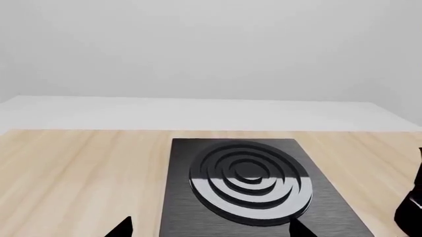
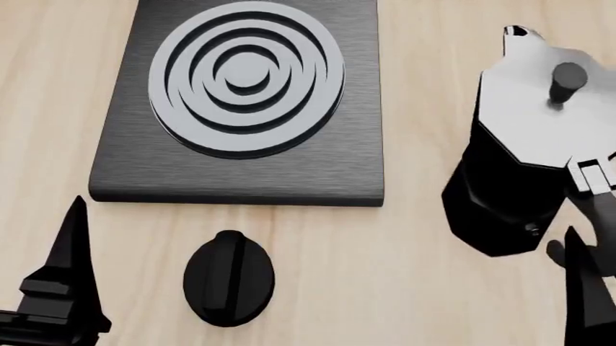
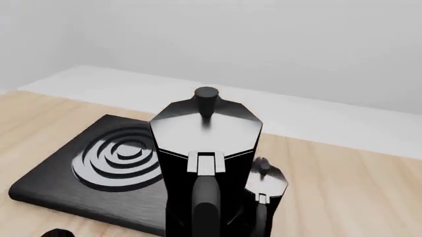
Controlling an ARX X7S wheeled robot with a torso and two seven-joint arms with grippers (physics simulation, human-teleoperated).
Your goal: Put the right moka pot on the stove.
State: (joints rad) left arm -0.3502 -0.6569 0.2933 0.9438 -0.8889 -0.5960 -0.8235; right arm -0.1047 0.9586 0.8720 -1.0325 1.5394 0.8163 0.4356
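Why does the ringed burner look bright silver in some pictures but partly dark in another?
Light angle, probably: in the head view the stove rings glare pale grey; the left wrist view brightens only their near half; the right wrist view keeps them mostly silver-grey, while the moka pot lid catches soft sheen.

Oval knob (image 2: 229,278), wooden table (image 2: 405,288)

The right moka pot (image 2: 524,155) is a glossy black faceted pot with a grey-silver angular lid, a dark knob on top and a curved black handle. It is upright, just to the right of the stove (image 2: 241,155), apart from it. The stove is a flat square black brushed slab lying on the light wooden surface, its large round burner of raised concentric rings bare.
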